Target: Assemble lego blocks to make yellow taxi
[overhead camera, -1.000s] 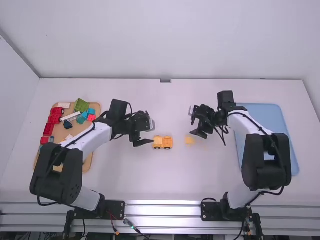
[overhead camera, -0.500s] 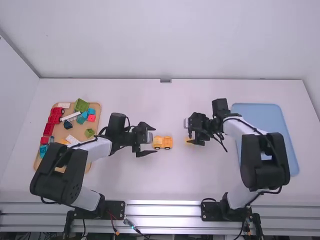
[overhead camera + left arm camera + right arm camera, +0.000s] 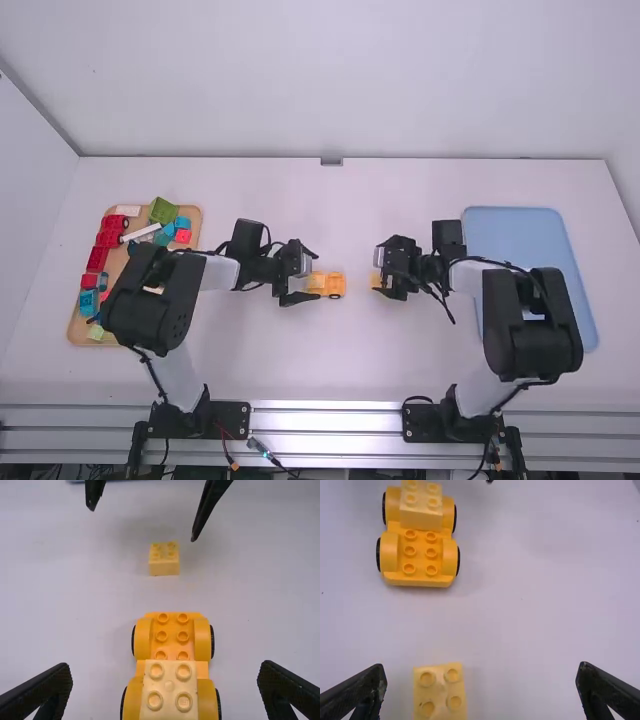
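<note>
Midway across the white surface, a yellow wheeled base lies lengthwise left to right, a pale block stacked on its left end. At left, a wooden tray holds red, green and blue blocks. The left claw, spread, hovers by the base's left end; the right claw, also spread, hovers by a loose yellow block right of the base.

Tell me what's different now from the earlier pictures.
The left gripper has moved rightward and slightly toward the arm bases, its open fingers now on either side of the car's near end. The right gripper has moved toward the arm bases, to the loose yellow block, also open. Nothing was gripped or let go. The yellow car and blue tray stayed put.
</note>
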